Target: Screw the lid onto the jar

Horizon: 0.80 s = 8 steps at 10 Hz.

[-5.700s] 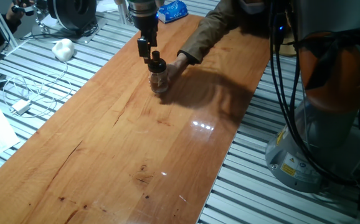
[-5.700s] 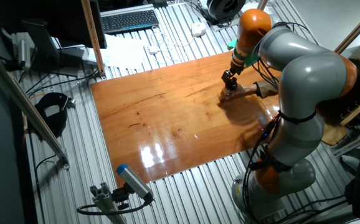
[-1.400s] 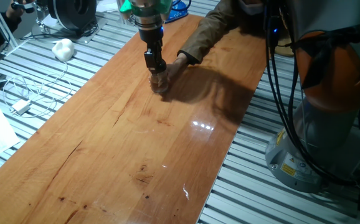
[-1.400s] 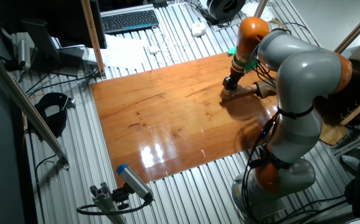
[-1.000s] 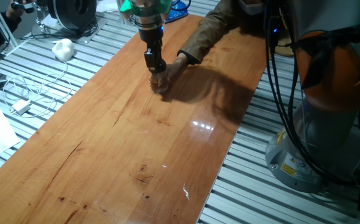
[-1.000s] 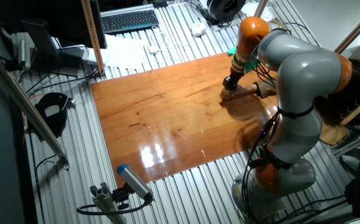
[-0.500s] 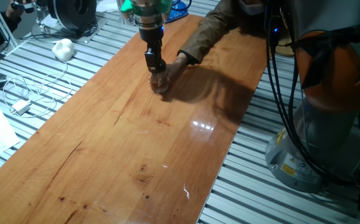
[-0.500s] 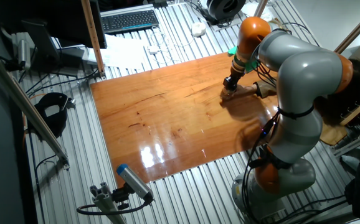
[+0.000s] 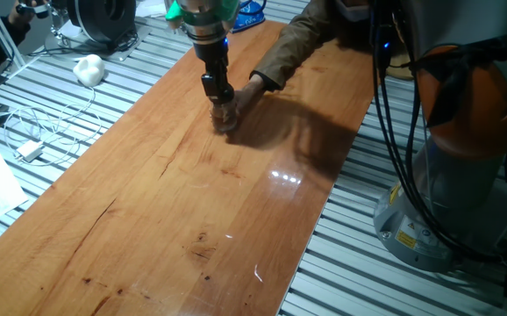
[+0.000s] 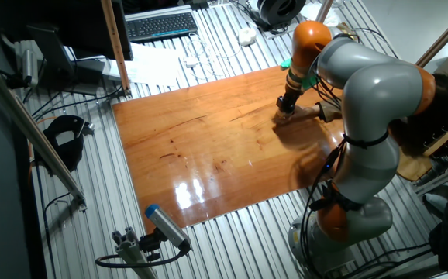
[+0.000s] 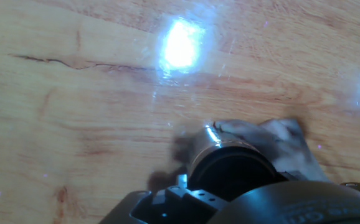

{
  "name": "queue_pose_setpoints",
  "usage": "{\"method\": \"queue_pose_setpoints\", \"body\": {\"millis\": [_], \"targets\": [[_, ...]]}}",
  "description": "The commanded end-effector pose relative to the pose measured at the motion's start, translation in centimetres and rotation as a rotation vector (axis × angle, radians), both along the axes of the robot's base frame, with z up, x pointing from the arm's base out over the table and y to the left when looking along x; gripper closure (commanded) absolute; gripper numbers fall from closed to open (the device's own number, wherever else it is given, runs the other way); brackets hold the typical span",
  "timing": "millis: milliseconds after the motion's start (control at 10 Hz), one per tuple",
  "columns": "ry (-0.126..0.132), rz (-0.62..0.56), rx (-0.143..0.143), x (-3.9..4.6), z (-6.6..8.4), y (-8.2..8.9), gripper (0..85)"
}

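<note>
The small clear jar stands on the wooden board at its far end. A person's hand holds it from the right. My gripper stands straight above the jar, shut on the black lid, pressing it onto the jar's mouth. In the hand view the lid shows as a dark round cap over the jar's shiny glass rim, with the person's fingers beside it. In the other fixed view my gripper is at the board's far right corner; the lid is too small to tell there.
The person's sleeved arm reaches in from the back. A white cable with an adapter and a white lump lie left of the board. The robot's base stands at right. A keyboard lies behind.
Since several seconds ago my gripper has come down and shut on the lid already on the jar. Over the last second the wrist has turned slightly; jar and hand stay put.
</note>
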State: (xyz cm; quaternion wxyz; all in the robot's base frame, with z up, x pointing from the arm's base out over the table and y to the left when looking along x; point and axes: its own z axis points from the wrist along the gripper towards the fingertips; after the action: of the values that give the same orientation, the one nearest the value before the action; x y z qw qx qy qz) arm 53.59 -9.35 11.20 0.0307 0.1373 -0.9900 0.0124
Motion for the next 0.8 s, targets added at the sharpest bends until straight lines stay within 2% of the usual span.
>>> {"method": "queue_pose_setpoints", "body": {"millis": [0,500,700], "targets": [[0.002,-0.005,-0.001,0.04,0.06,0.06,85.0],[0.011,-0.009,-0.003,0.01,0.01,0.06,85.0],[0.01,-0.059,-0.02,-0.02,0.02,0.04,85.0]]}}
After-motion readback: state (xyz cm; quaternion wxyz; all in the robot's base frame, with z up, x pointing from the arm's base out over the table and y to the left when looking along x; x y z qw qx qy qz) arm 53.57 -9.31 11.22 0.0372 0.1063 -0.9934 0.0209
